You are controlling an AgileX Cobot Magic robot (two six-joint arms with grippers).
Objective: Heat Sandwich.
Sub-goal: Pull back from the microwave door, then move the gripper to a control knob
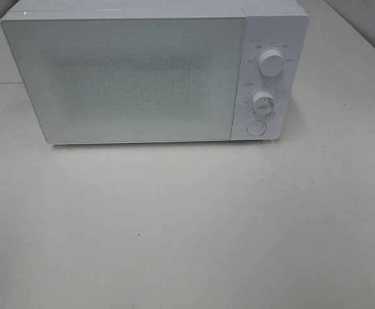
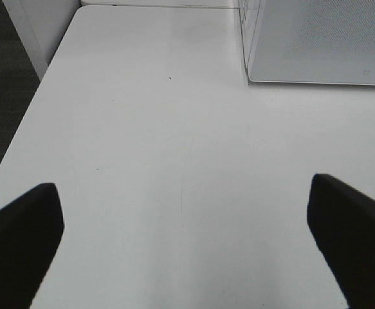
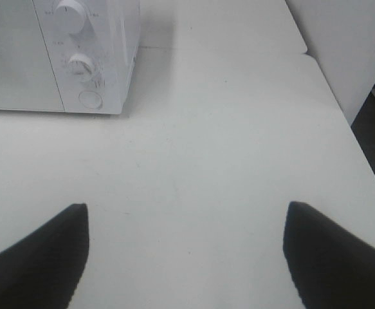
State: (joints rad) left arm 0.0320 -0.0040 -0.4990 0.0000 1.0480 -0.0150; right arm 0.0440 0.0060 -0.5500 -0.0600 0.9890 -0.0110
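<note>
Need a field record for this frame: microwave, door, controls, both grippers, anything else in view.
microwave: white, standing on the table
door: shut; nothing can be made out through it
controls: upper dial, lower dial and button, on the right of the front
left gripper: jaws apart, empty, over bare table
right gripper: jaws apart, empty, over bare table
sandwich: not visible in any view
</note>
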